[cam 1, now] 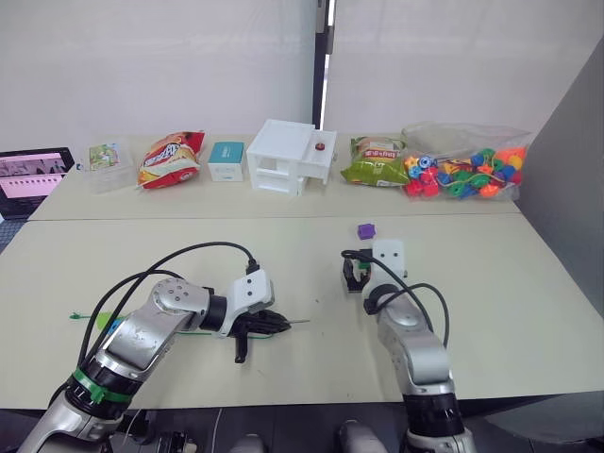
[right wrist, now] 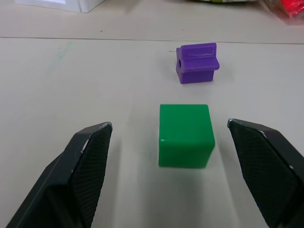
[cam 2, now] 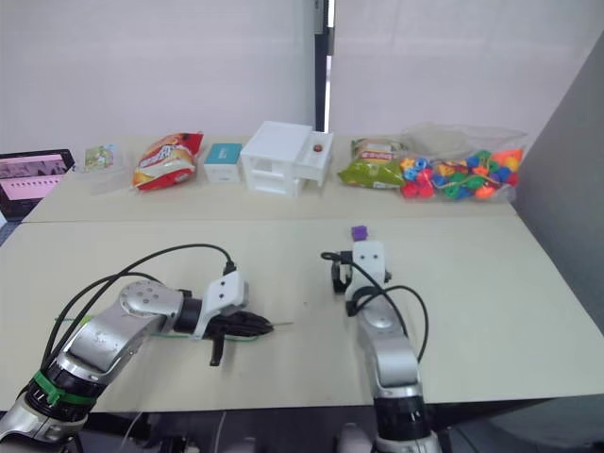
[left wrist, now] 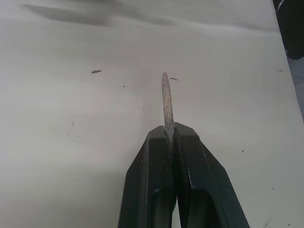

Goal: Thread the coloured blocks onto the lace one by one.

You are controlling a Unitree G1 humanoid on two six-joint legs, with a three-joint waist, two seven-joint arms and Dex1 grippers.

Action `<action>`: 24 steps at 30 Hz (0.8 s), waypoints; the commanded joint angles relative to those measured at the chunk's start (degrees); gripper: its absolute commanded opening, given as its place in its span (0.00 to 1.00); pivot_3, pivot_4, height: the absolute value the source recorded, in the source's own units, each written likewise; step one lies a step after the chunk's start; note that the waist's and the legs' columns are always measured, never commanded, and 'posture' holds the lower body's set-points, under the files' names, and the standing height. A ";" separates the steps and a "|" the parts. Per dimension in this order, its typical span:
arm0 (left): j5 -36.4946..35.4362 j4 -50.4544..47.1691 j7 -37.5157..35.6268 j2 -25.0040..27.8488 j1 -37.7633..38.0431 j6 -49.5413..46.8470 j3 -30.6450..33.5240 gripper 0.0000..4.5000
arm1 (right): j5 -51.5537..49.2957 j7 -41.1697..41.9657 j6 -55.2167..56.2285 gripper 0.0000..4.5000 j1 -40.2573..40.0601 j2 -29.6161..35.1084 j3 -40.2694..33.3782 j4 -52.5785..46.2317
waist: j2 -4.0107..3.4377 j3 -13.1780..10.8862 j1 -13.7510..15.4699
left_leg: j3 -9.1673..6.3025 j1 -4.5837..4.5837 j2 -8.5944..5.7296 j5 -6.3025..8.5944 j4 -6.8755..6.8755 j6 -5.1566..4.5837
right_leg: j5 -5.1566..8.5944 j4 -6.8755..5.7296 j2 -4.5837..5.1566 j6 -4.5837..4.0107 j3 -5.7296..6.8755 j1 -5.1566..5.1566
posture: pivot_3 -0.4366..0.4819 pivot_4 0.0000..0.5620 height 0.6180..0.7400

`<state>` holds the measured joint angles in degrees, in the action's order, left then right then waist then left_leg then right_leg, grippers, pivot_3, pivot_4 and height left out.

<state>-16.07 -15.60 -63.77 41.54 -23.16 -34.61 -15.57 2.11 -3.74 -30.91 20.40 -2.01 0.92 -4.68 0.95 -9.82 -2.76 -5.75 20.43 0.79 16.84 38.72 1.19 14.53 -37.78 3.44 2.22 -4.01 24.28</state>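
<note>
Lace (cam 1: pixel 94 316) trails toward the bench's left edge from the left pincer (cam 1: pixel 274 324), mid-bench. Left wrist: fingers clamped on the stiff tip (left wrist: pixel 166 102), bare bench beyond. Right wrist: right pincer (right wrist: pixel 183 166) spread wide around the green cube (right wrist: pixel 184 135); close squarely, hole probably sideways. Purple block (right wrist: pixel 196 63) sits clear beyond.
</note>
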 commanded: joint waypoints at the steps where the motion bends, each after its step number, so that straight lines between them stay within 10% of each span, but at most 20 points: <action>1: -1.04 -2.33 0.35 0.37 -0.27 -0.26 1.41 0.00 | 0.09 -0.26 6.23 0.80 1.98 -0.06 -0.36 3.78 | 0.00 0.00 -0.01 | 0.00 0.01 -0.01 0.00 0.00 0.00 | 0.00 0.01 0.01 0.00 -0.01 0.00 | 0.48 0.27 1.00; 8: -1.26 -2.74 0.49 0.41 0.45 -0.45 1.77 0.00 | -0.53 0.41 9.26 0.27 0.73 -1.05 0.82 2.60 | -0.01 0.00 -0.27 | 0.00 0.00 0.01 0.00 -0.02 0.00 | 0.00 -0.01 0.00 0.00 -0.01 0.02 | 0.48 0.27 1.00; 24: -0.55 -0.85 -1.21 1.46 1.29 2.36 1.62 0.00 | -7.53 10.09 -28.45 0.26 -20.33 7.42 15.00 -41.91 | -0.04 0.00 -0.33 | -0.01 0.04 0.02 0.01 0.02 -0.01 | 0.01 0.15 -0.02 0.02 0.01 -0.05 | 0.48 0.27 1.00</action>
<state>-16.06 -15.94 -64.45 42.54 -21.61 -33.33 -14.75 -4.17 6.21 -56.87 -0.57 5.71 15.72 -43.74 0.91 -9.82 -3.10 -5.77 20.46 0.81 16.85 38.73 1.18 14.55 -37.60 3.42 2.24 -3.99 24.22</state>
